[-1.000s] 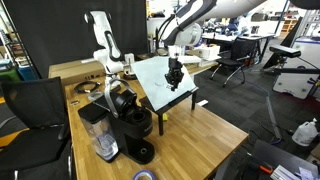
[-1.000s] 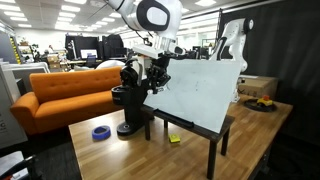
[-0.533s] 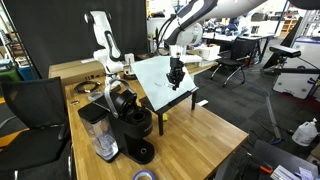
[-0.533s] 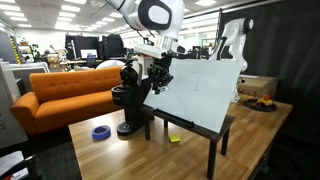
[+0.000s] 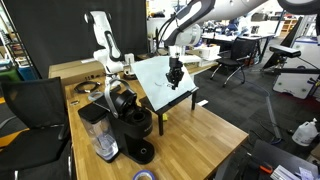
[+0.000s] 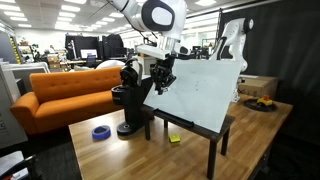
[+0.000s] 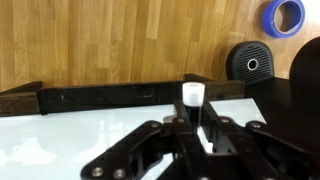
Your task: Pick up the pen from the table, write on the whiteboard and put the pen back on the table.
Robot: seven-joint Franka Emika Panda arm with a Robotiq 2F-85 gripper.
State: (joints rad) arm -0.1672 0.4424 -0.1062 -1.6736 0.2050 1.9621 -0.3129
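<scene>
Whiteboard: the whiteboard (image 5: pixel 158 82) (image 6: pixel 200 95) (image 7: pixel 70 145) leans tilted on a black stand (image 7: pixel 100 97) on the wooden desk (image 5: pixel 205 140) (image 6: pixel 115 158) (image 7: pixel 120 40). Faint marks show on its surface in an exterior view.
Arm: the Franka arm reaches down over the whiteboard's lower half in both exterior views.
End effector: the end effector (image 5: pixel 176 84) (image 6: pixel 157 88) (image 7: pixel 203 128) sits over the whiteboard near its lower edge. In the wrist view its black fingers (image 7: pixel 170 135) are closed around the pen.
Pen: the pen (image 7: pixel 194 98) is held in the end effector above the whiteboard, off the desk. Its white end points towards the whiteboard's bottom rail. The pictures do not show whether the tip touches the surface.
Coffee machine: a black coffee machine (image 5: pixel 130 118) (image 6: pixel 128 95) stands on the desk just beside the whiteboard's lower corner. Its round base (image 7: pixel 252 62) shows past the rail in the wrist view.
Tape roll: a blue tape roll (image 6: pixel 101 132) (image 7: pixel 288 14) lies flat on the desk, apart from the whiteboard and beyond the coffee machine.
Yellow item: a small yellow item (image 6: pixel 175 139) lies on the desk under the whiteboard's lower edge. It is too small to identify.
Sofa: an orange sofa (image 6: pixel 60 95) stands off the desk, well apart from the whiteboard.
</scene>
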